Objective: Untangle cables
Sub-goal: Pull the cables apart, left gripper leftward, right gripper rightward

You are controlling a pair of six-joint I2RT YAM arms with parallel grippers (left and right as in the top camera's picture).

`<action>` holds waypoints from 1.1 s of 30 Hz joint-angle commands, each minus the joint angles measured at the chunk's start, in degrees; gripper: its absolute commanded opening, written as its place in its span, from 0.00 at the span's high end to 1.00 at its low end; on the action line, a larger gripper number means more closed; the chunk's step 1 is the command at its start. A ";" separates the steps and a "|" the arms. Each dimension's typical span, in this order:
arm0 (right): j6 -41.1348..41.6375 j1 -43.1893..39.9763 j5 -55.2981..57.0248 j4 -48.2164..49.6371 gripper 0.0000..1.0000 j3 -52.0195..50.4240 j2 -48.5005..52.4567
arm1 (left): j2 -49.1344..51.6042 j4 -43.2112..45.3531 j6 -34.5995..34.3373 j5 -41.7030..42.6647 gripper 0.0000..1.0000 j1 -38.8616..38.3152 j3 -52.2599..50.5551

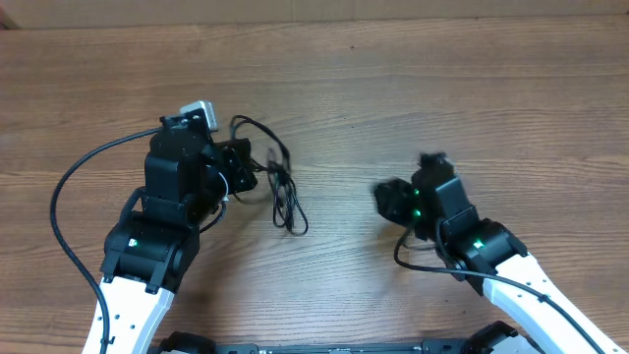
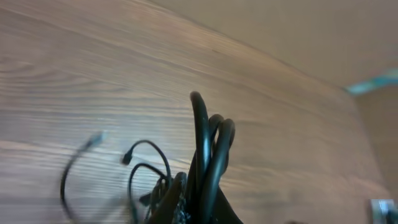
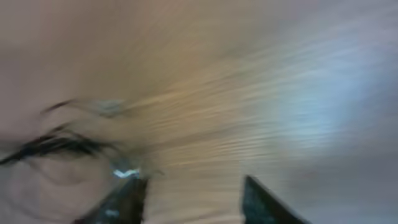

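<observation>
The cables [image 1: 283,192] are a small bundle of thin black cords hanging over the wooden table from my left gripper [image 1: 248,169]. In the left wrist view, black cable loops [image 2: 208,137] stand up from between the left gripper's [image 2: 199,208] fingers, which are shut on them; thinner strands with a small plug trail to the left. My right gripper [image 1: 385,200] is to the right of the bundle, apart from it. The right wrist view is blurred: its fingers [image 3: 193,199] are spread and empty, and the cables [image 3: 56,146] show at the left.
The wooden table [image 1: 442,88] reaches to a far edge at the top [image 1: 295,22]. A thicker black robot cable [image 1: 65,197] arcs left of the left arm. Another [image 1: 408,258] loops by the right arm.
</observation>
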 commanded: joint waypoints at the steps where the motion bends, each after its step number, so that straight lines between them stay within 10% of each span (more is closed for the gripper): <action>1: -7.82 0.46 -17.92 4.70 0.45 1.90 -0.76 | -0.17 1.88 1.53 11.43 0.96 -0.13 0.79; 16: -11.08 5.05 -12.90 22.56 0.35 1.90 7.80 | -0.02 2.89 -7.30 23.96 0.96 -0.13 0.79; 33: -21.00 -1.99 54.16 22.53 0.34 2.95 10.97 | -0.07 -3.41 3.54 36.15 0.96 -0.11 0.81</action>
